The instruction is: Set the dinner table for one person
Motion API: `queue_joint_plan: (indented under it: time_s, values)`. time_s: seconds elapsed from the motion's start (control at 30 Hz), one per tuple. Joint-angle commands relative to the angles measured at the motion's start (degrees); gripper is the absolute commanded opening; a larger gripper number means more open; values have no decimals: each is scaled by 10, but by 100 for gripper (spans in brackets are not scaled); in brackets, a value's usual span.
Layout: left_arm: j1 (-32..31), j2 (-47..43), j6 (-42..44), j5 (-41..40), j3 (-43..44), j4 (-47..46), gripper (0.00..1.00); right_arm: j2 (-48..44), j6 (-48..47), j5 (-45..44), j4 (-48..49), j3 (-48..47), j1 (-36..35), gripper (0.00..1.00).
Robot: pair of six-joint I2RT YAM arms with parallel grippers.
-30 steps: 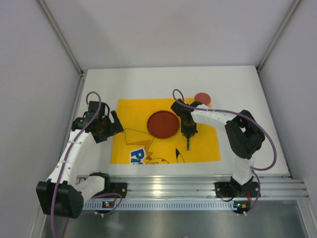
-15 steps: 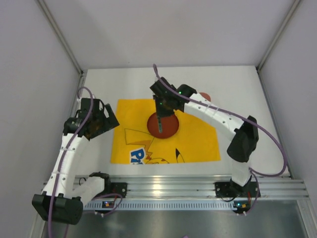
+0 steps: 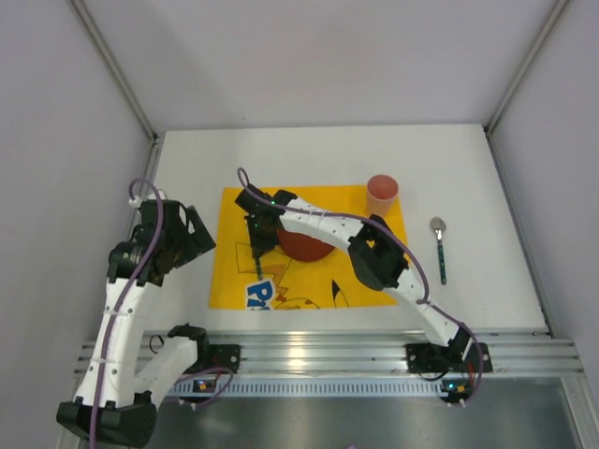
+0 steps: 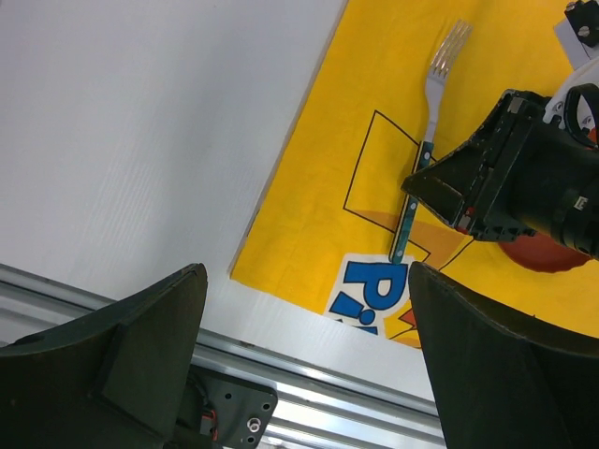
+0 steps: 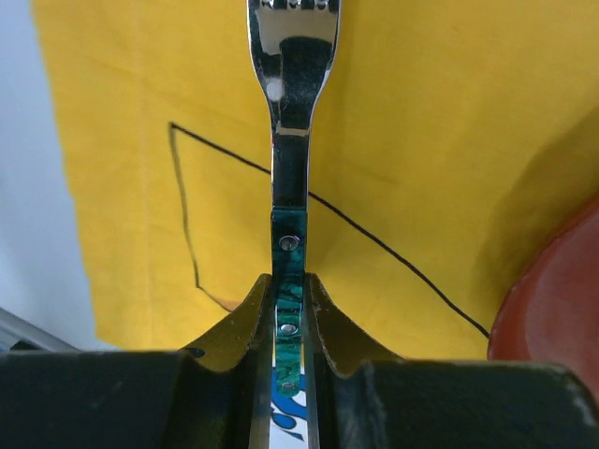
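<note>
The white surface [image 3: 328, 154] filled the middle of the top view, its aluminium rail [image 3: 318, 351] along the near edge and a yellow placemat [image 3: 225, 285] spread on its near half. The right arm reached across to the mat's left part, and the right fingers [image 5: 241, 318] were clenched on the green handle of a fork [image 5: 291, 112]. The fork lay level over the mat, just left of the red plate [image 3: 301, 249]; whether it touched the cloth could not be told. A pink cup [image 3: 382, 195] stood upright at the mat's far right corner. A spoon [image 3: 440, 253] lay on the bare surface to the right of the mat. The left fingers [image 4: 154, 337] were spread wide, grasping nothing, over the surface near the mat's left edge.
</note>
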State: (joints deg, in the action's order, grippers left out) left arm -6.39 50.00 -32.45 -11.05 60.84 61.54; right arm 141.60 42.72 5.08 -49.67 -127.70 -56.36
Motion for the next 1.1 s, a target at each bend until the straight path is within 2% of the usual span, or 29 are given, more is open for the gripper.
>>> queue_joint_plan:
  time_s: [0.0,0.27,0.5,0.6,0.63,0.73,0.83,0.97,1.03,1.07]
  values:
    - [3,-27,-10,-16,-12,26,94,-23,39,-31,17,-7,0,0]
    - [3,-57,-13,-18,-12,45,94,-11,119,-39,20,28,-3,0]
    - [3,-53,-14,-16,-15,43,94,11,98,13,32,-4,-4,1]
    - [3,-53,-15,-13,-20,41,94,-3,83,16,35,2,-4,14]
    - [3,-52,-15,-13,-22,39,93,-8,79,16,34,5,-4,26]
    - [3,-50,-16,-9,-27,34,93,-33,77,22,34,20,-3,46]
    - [3,-45,-14,-7,-32,25,93,-48,69,36,31,3,-4,56]
    - [3,-32,-10,-4,-34,12,93,-98,45,23,19,-9,-5,54]
    - [3,-26,-7,-1,-34,3,93,-167,11,-28,8,18,-2,52]
    - [3,-21,-3,-1,-34,-1,93,-231,0,-48,3,40,3,52]
